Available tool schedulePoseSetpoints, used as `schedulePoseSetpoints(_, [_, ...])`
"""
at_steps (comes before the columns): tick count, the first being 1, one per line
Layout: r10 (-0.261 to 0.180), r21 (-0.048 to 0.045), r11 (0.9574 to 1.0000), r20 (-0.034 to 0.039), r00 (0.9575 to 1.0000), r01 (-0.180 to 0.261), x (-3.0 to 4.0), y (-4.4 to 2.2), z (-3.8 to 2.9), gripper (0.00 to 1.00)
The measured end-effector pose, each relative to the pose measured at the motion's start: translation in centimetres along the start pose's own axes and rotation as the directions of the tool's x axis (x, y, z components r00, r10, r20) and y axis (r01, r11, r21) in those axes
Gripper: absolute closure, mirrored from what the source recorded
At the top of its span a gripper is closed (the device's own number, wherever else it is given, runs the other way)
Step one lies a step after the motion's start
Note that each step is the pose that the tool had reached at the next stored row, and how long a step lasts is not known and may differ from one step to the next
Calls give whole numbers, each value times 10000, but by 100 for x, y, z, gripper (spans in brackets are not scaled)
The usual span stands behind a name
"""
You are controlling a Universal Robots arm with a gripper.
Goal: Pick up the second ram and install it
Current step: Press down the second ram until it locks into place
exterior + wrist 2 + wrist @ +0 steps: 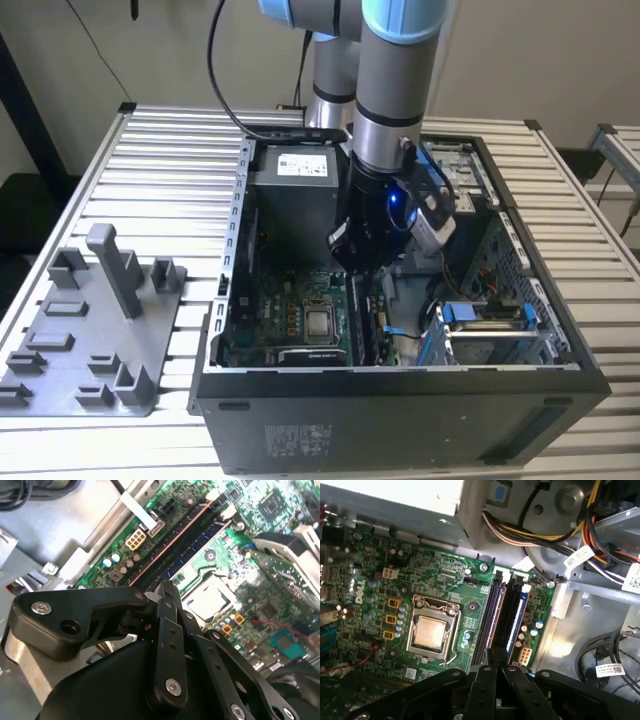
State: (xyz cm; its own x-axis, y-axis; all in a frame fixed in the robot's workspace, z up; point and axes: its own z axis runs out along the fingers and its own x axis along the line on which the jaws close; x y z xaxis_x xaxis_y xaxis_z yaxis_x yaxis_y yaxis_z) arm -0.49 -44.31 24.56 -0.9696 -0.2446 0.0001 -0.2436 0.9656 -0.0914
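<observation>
One open computer case (400,400) lies on its side on the slatted table (170,160), and the arm reaches down into it from above. Inside the case sit the green motherboard (445,580) with its square processor socket (431,632), a grey power-supply box (295,195) at the far end, a bundle of coloured cables (530,532) and a drive cage with blue clips (490,325) toward the exterior view's right. The hand (496,656) hangs low over the bank of long black memory slots (492,615), its fingers drawn together with no gap that I can see; they pinch nothing. The second ram (516,615) stands on edge in the slot bank, a thin dark stick with a blue edge, just beside the slots under the fingertips; its near end is hidden behind the hand, so I cannot tell how well it is seated. On the exterior view's left a grey moulded fixture (95,330) rests on the table, well apart from the case.
</observation>
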Motion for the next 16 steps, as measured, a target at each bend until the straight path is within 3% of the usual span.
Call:
schedulePoseSetpoints(4, [-716,3,9974,68,9974,716,0,0,0,89])
schedulePoseSetpoints(8, [-1445,10,9895,135,9894,1445,0,0,0,89])
schedulePoseSetpoints(12, [-2154,23,9765,201,9763,2154,0,0,0,89])
schedulePoseSetpoints(16, [-2852,40,9584,265,9581,2852,0,0,0,89])
